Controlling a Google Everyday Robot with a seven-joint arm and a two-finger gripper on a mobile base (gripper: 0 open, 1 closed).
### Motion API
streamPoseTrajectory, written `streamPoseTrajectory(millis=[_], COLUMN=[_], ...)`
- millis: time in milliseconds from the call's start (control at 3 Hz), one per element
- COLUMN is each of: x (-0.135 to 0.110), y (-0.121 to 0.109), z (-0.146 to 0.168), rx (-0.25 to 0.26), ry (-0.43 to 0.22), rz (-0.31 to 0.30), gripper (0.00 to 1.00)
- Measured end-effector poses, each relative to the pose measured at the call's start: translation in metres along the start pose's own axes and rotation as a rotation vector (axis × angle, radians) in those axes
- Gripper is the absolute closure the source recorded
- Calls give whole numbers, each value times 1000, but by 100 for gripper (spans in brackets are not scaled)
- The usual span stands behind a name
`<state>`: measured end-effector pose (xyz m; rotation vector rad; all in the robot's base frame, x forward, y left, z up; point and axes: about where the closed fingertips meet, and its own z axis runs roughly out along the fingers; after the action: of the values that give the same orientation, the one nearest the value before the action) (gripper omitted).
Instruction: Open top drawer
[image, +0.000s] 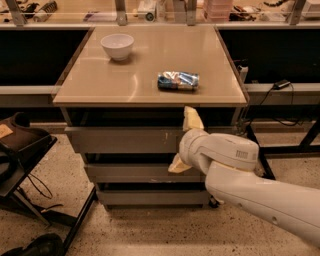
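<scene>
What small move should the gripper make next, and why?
Probably a short move down, in front of the drawers. The gripper sits at the top drawer, right of centre, open, one finger over the front's upper edge, the other under it, and the drawer seems not yet out.

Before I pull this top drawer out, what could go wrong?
1. The gripper sits against the top drawer front, well right of centre. An off-centre pull could skew or jam the drawer.
2. A jerky pull may shake the table, which could slide the white bowl or the blue drink can across the tabletop.
</scene>
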<state>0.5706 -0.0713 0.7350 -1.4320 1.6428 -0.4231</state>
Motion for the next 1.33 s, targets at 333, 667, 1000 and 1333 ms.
streamPoseTrajectory(millis=[333,667,1000,1333], x=[25,24,45,46], y=[72,71,74,74], z=[40,40,79,79], rx=[-120,-119,-149,-149], ry=[-12,-11,71,70], rz=[37,33,0,1], gripper=[0,0,0,0])
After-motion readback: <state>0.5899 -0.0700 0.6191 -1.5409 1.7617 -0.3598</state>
